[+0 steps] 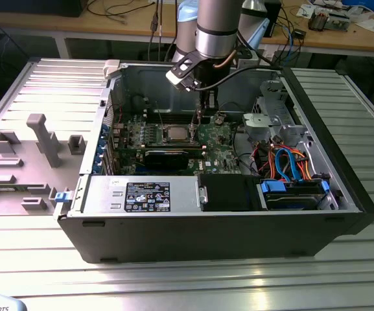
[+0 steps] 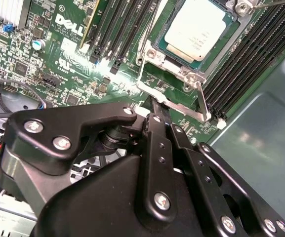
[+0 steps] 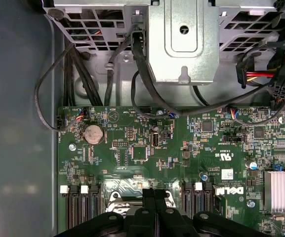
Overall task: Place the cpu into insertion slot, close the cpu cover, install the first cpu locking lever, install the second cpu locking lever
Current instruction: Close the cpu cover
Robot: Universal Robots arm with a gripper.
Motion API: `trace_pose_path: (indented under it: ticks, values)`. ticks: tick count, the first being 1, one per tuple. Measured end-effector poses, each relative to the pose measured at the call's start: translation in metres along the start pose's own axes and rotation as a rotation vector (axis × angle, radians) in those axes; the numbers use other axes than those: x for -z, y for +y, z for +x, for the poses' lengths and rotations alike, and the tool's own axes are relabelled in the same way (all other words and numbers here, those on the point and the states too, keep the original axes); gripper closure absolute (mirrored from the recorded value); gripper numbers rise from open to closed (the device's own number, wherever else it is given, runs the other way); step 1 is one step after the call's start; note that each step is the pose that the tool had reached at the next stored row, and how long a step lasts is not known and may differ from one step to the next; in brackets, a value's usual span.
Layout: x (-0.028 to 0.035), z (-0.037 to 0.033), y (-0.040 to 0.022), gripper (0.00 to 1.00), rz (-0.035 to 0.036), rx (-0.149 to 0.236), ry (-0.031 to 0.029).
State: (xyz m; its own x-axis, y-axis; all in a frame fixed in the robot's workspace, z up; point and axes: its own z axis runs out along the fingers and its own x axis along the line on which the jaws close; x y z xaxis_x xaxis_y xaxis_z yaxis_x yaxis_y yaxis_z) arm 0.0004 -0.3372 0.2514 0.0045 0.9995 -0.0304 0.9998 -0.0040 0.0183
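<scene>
Centrally: cpu, a small flat square chip with a silver-grey metal top bearing faint print. It lies level in the square insertion slot with a silvery rim, on the green circuit board. In the exterior view it reads as a pale square near the board's middle.

- Cpu cover: thin silvery frame plate, standing raised on its hinge beside the chip, not yet closed over it.
- Thin silvery wire lever: along the socket's edge, just beside the cover.
- Long narrow black memory slots: flanking the socket on both sides.
- Black gripper: fingers pressed together with no gap, tip meeting the raised cover's free edge just beside the socket. It pinches nothing.
- Open black computer case: resting on a ribbed grey metal table.
</scene>
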Motion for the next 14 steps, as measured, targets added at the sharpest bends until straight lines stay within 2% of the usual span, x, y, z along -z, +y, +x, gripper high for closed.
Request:
trace_pose_path:
  ticks: [1, 3, 10, 14]
  values:
    - [0.0, 0.0, -0.0011, 0.89, 0.0, 0.0, 0.0]
    - [0.0002, 0.0, -0.0097, 0.89, 0.0, 0.0, 0.0]
    - [0.0003, -0.0001, -0.0141, 0.89, 0.0001, 0.0, -0.0001]
    - [0.0002, -0.0001, -0.0142, 0.89, 0.0, 0.0, 0.0]
